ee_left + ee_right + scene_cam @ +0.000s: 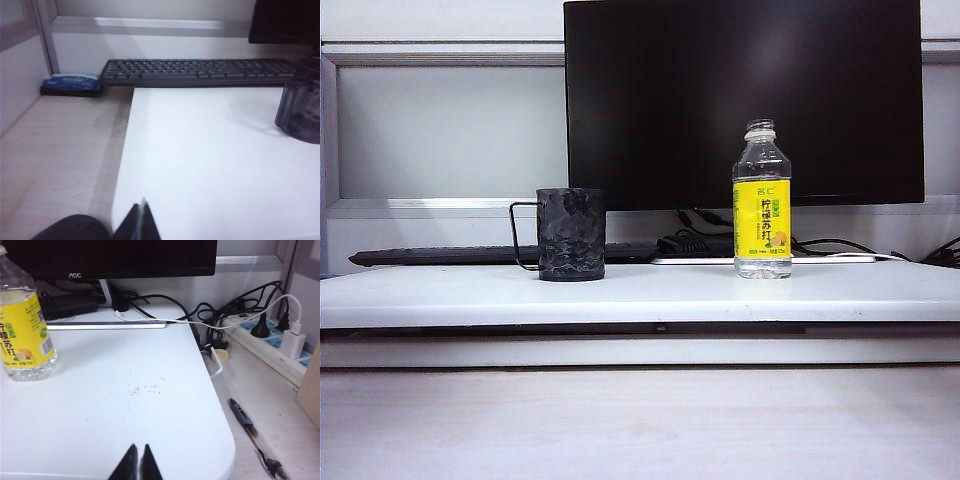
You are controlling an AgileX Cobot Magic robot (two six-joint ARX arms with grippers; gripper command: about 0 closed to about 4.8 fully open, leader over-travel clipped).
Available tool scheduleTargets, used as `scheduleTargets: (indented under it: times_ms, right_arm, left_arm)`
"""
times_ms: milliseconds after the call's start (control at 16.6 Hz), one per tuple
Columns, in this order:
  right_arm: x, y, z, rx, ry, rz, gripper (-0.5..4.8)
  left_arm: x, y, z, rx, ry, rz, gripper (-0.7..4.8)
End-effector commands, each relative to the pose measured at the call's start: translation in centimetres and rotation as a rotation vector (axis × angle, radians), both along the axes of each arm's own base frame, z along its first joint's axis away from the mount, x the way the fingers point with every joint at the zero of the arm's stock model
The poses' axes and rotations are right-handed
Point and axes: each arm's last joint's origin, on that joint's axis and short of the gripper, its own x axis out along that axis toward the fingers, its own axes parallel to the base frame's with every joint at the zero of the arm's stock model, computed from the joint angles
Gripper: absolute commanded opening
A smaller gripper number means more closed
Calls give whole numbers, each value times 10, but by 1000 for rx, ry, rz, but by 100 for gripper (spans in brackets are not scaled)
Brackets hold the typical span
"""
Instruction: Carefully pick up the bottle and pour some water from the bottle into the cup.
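Observation:
The clear bottle (762,205) with a yellow label stands upright and capless on the white board (650,300), right of centre; clear water shows in its base. In the right wrist view the bottle (24,332) stands far ahead of my right gripper (139,447), which is shut and empty over the board's near edge. The dark mottled cup (571,234) with a wire handle stands left of the bottle. It shows at the edge of the left wrist view as the cup (301,107), well away from my left gripper (142,204), also shut and empty. Neither gripper appears in the exterior view.
A black monitor (745,100) stands behind the bottle, a keyboard (200,71) behind the cup. A power strip (272,340), cables and a pen (245,417) lie on the wooden desk beside the board. A dark mouse (75,227) sits by the left gripper.

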Motion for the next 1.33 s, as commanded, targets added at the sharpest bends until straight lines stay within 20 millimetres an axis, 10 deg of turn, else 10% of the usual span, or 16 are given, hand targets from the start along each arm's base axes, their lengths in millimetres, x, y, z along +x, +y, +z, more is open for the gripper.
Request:
scheduleTargets:
  times_ms: [60,422,663,904,1085,1326]
  right_arm:
    - [0,0,0,-3,-4,-3,17]
    - [0,0,-2,-4,16,-3,17]
    - [-7,2,33,60,-106,66,21]
    - [-37,0,114,-56,-381,51,308]
    - [-39,1,158,-105,-466,59,371]
    - [16,9,210,-119,-405,255,442]
  left_arm:
    - [0,0,0,3,5,3,-5]
    - [0,0,0,3,4,3,-5]
    - [-2,-1,15,-126,-59,-28,8]
    - [-18,-2,69,-140,-243,-67,310]
    - [-33,-5,106,-148,-374,-140,349]
    - [-21,-8,168,-170,-434,-295,479]
